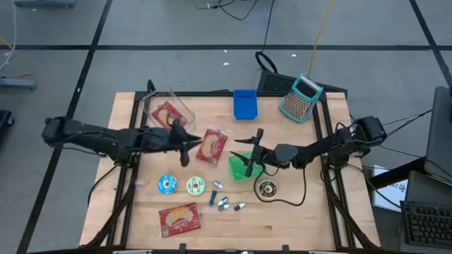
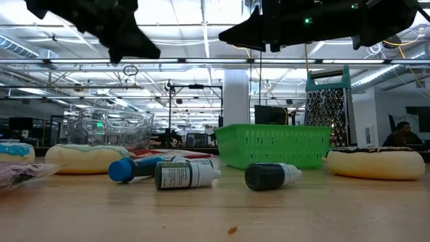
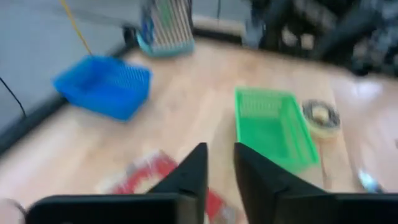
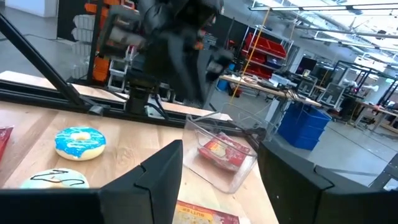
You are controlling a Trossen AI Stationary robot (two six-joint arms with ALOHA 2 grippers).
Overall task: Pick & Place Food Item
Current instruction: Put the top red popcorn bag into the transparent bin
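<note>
A red food packet [image 1: 212, 146] lies flat on the wooden table, left of the green basket [image 1: 239, 168]. My left gripper [image 1: 188, 146] hovers just left of the packet, well above the table. Its fingers stand a little apart with nothing between them, and the packet [image 3: 146, 171] shows below their tips. My right gripper [image 1: 254, 152] hangs above the green basket, half open and holding nothing. It faces the clear container [image 4: 227, 155], which holds another red packet.
A blue basket [image 1: 245, 104] and a grater [image 1: 301, 97] stand at the far edge. Two iced donuts [image 1: 181, 185], a chocolate donut [image 1: 267, 189], several small bottles [image 1: 220, 202] and one more red packet [image 1: 180, 219] lie toward the near edge.
</note>
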